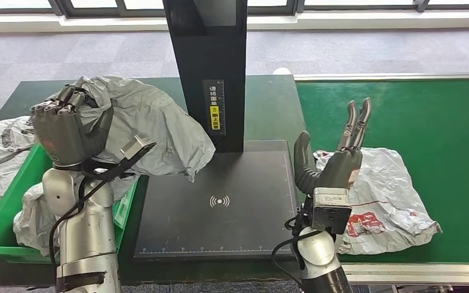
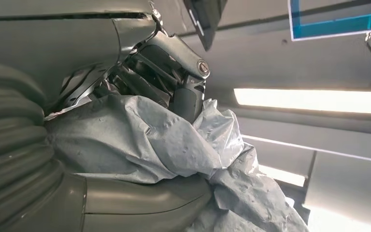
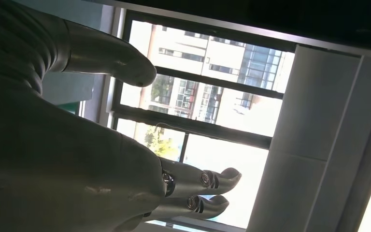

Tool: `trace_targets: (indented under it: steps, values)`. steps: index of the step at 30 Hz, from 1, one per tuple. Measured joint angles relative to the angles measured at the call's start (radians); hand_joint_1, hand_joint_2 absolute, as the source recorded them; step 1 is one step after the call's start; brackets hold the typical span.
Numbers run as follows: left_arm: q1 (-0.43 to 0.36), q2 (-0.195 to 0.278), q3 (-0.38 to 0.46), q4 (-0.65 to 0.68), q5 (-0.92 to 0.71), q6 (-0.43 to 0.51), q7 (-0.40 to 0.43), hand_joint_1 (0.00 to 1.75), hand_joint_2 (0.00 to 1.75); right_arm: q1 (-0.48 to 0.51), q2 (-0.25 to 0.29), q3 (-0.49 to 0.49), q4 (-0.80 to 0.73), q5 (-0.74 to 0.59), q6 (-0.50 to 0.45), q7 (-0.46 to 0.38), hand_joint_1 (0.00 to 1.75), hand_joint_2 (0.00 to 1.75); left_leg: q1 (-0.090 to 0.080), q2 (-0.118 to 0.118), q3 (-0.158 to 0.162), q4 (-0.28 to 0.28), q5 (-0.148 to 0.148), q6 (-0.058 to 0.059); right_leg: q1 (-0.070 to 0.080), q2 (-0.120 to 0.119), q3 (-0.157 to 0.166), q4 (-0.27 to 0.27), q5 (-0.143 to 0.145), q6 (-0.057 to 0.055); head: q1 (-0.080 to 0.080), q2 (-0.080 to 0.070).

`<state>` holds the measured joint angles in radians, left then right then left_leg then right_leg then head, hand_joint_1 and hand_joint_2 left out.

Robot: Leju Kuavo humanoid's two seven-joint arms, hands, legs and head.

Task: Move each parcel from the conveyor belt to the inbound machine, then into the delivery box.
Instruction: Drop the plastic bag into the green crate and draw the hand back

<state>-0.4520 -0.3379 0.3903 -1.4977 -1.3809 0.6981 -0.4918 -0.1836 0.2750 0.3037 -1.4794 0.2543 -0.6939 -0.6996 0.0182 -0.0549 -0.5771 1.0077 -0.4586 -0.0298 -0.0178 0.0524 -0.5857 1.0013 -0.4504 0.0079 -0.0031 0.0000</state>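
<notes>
Left hand (image 1: pixel 67 131), fingers curled around a grey parcel (image 1: pixel 152 122) held above the green box (image 1: pixel 3 213). Right hand (image 1: pixel 336 165), fingers spread, empty, beside the white parcel (image 1: pixel 391 201) on the belt (image 1: pixel 439 122).

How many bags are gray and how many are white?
Gray bags: 1, the gray bag held by the left hand
White bags: 3, one on the belt, two at the green bin
Total: 4

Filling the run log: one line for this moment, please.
left robot hand: grips grey parcel over green bin | right robot hand: open above white parcel on conveyor belt
</notes>
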Motion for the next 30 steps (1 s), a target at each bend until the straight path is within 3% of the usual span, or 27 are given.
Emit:
trace_targets:
  steps: [12,27,28,30]
  values:
    - [-0.169,0.000,0.370,0.012,0.000,0.000,-0.155,1.75,1.75,0.019,0.004,0.000,0.000,0.014,0.000,0.000,0.00,1.75,0.000,0.000,0.000,0.000,0.000,0.000,0.000,0.000,0.000,0.000,0.000,0.000,0.000,0.000]
    - [-0.263,0.000,0.598,0.036,-0.026,0.000,-0.184,1.75,1.75,0.036,0.014,0.000,0.000,0.039,0.011,0.000,0.00,1.75,0.000,0.000,0.000,0.000,0.000,0.000,0.000,0.000,0.000,0.000,0.000,0.000,0.000,0.000]
    - [-0.272,0.001,0.615,0.041,-0.034,0.000,-0.183,1.41,1.75,0.039,0.015,0.000,0.000,0.044,0.014,0.000,0.00,1.75,0.000,0.000,0.000,0.000,0.000,0.000,0.000,0.000,0.000,0.000,0.000,0.000,0.000,0.000]
    - [-0.286,0.004,0.650,0.053,-0.051,0.000,-0.172,0.54,1.75,0.045,0.018,-0.001,0.000,0.053,0.021,0.000,0.00,1.75,0.000,0.000,0.000,0.000,0.000,0.000,0.000,0.000,0.000,0.000,0.000,0.000,0.000,0.000]
